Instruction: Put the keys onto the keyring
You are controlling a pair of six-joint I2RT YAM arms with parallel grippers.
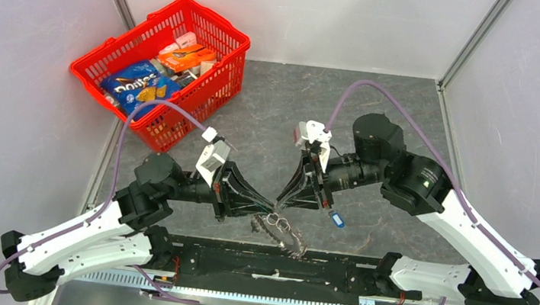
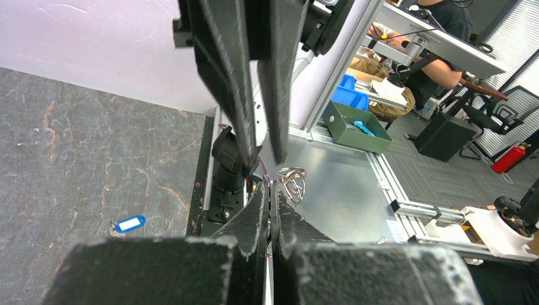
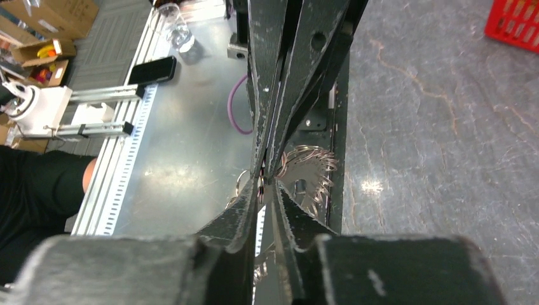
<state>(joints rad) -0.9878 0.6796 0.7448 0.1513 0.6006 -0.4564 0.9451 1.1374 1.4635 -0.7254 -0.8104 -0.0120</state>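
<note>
Left pincer (image 2: 270, 190) closed, keyring (image 2: 293, 182) at its tip

I log the keys (image 1: 284, 235) at the table's (image 1: 379, 111) near edge, just before left gripper (image 1: 268, 212) and right gripper (image 1: 282, 202), blue-headed key (image 1: 336, 220) right of them, basket (image 1: 223, 78) far-left behind.

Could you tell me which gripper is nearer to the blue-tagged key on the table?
Right. The blue-tagged key lies just beside the right gripper; the left gripper reaches in from the left side.
</note>
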